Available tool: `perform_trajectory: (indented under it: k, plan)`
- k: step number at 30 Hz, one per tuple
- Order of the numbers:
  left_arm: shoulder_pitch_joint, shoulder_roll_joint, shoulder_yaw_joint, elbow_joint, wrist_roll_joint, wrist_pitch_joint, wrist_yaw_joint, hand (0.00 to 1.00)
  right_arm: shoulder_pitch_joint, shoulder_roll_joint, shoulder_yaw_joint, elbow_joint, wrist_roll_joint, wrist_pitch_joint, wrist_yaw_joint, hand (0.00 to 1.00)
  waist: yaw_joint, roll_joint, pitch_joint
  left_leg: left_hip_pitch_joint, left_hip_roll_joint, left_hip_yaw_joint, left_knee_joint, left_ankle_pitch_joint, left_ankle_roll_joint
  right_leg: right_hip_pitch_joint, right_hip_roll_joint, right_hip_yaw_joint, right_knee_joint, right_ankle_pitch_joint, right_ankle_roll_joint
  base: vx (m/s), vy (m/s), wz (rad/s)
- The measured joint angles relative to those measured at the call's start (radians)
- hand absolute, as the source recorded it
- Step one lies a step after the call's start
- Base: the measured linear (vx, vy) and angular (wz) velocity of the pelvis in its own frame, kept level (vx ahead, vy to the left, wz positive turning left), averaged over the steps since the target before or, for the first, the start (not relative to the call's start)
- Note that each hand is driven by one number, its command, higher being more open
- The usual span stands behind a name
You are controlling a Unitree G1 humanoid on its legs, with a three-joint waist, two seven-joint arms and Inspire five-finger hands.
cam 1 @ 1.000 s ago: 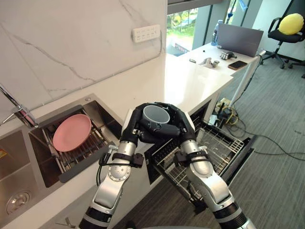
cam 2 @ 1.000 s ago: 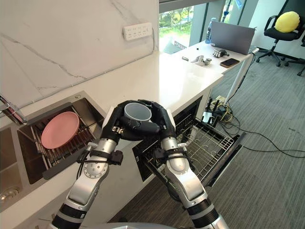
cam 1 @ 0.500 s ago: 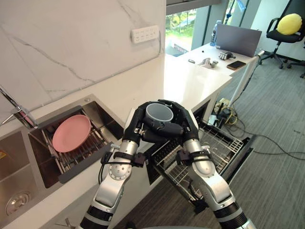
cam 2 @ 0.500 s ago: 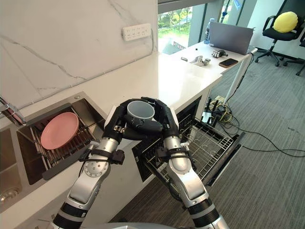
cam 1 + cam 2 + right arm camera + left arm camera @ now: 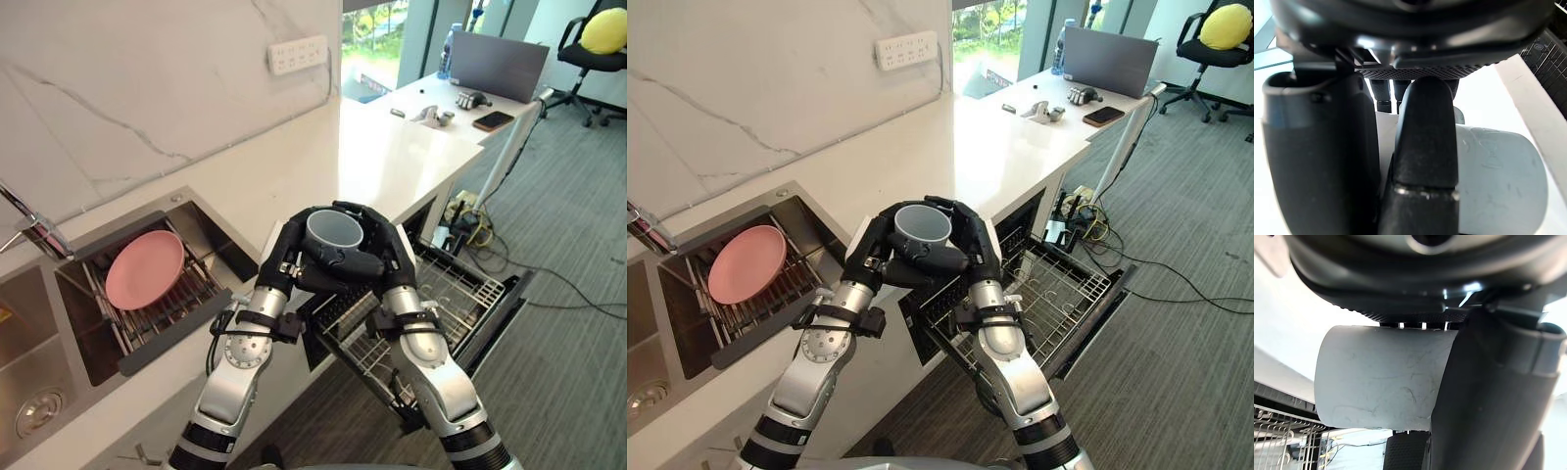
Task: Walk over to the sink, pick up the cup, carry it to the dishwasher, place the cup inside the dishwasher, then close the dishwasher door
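Curled fingers of the left hand (image 5: 287, 257) and right hand (image 5: 394, 253) clasp the pale grey cup (image 5: 333, 228), upright, left of the open dishwasher rack (image 5: 456, 294). Left wrist view: faint scratches on its wall. Right wrist view: the thumb (image 5: 1425, 147) lies across it.

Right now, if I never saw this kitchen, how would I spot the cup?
Find the long white counter, then its front edge by the open dishwasher. There the left hand and right hand are curled round the cup, its open end up. It is plain grey and tall-sided, unlike the flat pink plate in the sink.
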Motion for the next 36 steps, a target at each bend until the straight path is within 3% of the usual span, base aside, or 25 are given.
perform_trajectory:
  k: [13,14,20,21,22,25,27,28,32,36]
  plan:
    - [0.001,0.03,0.026,0.0,-0.184,-0.052,-0.086,1.0,0.0,0.005,-0.017,-0.021,-0.04,-0.049,0.0,0.0,-0.012,0.003,0.024,-0.003,0.0,0.0,0.004,-0.002,-0.002,0.0,0.001,-0.003,-0.001,-0.001,0.002,0.0,0.0,0.0]
    - [0.003,0.025,0.024,0.0,-0.176,-0.065,-0.081,0.0,0.0,0.005,-0.02,-0.028,-0.042,-0.055,0.0,0.0,-0.012,0.003,0.024,-0.003,0.0,0.001,0.004,-0.002,-0.002,0.0,0.001,-0.003,-0.001,-0.001,0.002,0.0,0.0,0.0]
    - [0.016,0.0,0.023,-0.002,-0.123,-0.123,-0.053,0.0,-0.007,0.028,-0.039,-0.038,-0.047,-0.076,-0.001,0.0,-0.011,0.004,0.025,-0.003,0.0,0.001,0.004,-0.004,-0.003,-0.001,0.001,-0.002,-0.001,-0.002,0.003,0.0,0.0,0.0]
    - [0.041,-0.002,0.027,-0.016,-0.108,-0.165,-0.02,0.0,-0.017,0.058,-0.087,-0.024,-0.05,-0.067,-0.046,0.0,-0.01,0.003,0.026,-0.003,0.0,0.0,0.004,-0.005,-0.003,-0.001,0.001,-0.002,-0.001,-0.002,0.003,0.0,0.0,0.0]
    - [0.078,-0.01,0.051,-0.066,-0.103,-0.222,0.018,0.0,-0.036,0.098,-0.217,0.024,-0.05,-0.058,-0.134,0.0,-0.001,0.0,0.027,-0.004,-0.001,0.0,0.004,-0.006,-0.002,-0.001,0.0,-0.003,-0.001,-0.002,0.003,0.0,0.0,0.0]
    - [0.118,-0.013,0.167,-0.236,-0.085,-0.349,0.121,0.0,-0.072,0.073,-0.552,0.175,-0.049,-0.013,-0.329,0.0,0.033,0.0,0.029,-0.006,-0.003,-0.005,0.004,-0.008,-0.002,-0.001,-0.001,-0.013,-0.002,-0.003,0.003,0.0,0.0,0.06]
    - [0.122,-0.017,0.235,-0.323,-0.085,-0.416,0.176,0.0,-0.032,0.03,-0.606,0.199,-0.049,0.003,-0.384,0.0,0.029,0.003,0.03,-0.005,-0.003,-0.006,0.005,-0.008,-0.003,0.0,-0.001,-0.012,-0.003,-0.004,0.003,0.0,0.0,-0.03]
    - [0.121,-0.026,0.239,-0.365,-0.085,-0.446,0.194,1.0,-0.011,0.016,-0.605,0.199,-0.049,0.005,-0.395,0.0,0.016,0.004,0.03,-0.003,-0.003,-0.004,0.005,-0.009,-0.003,0.0,-0.001,-0.011,-0.003,-0.004,0.003,0.0,0.0,-0.08]
    - [0.113,-0.038,0.145,-0.389,-0.041,-0.451,0.196,1.0,-0.008,0.014,-0.559,0.184,-0.049,0.006,-0.395,0.0,0.005,0.009,0.027,0.005,0.001,0.001,0.005,-0.009,-0.004,0.0,0.002,-0.002,-0.002,-0.005,0.001,0.0,0.0,-0.06]
    - [0.117,-0.039,0.133,-0.389,-0.027,-0.44,0.2,1.0,-0.008,0.013,-0.502,0.18,-0.048,0.006,-0.39,0.0,0.016,0.01,0.027,0.007,0.002,0.0,0.0,-0.011,-0.006,0.0,0.003,-0.002,-0.001,-0.013,-0.011,0.0,0.0,0.0]
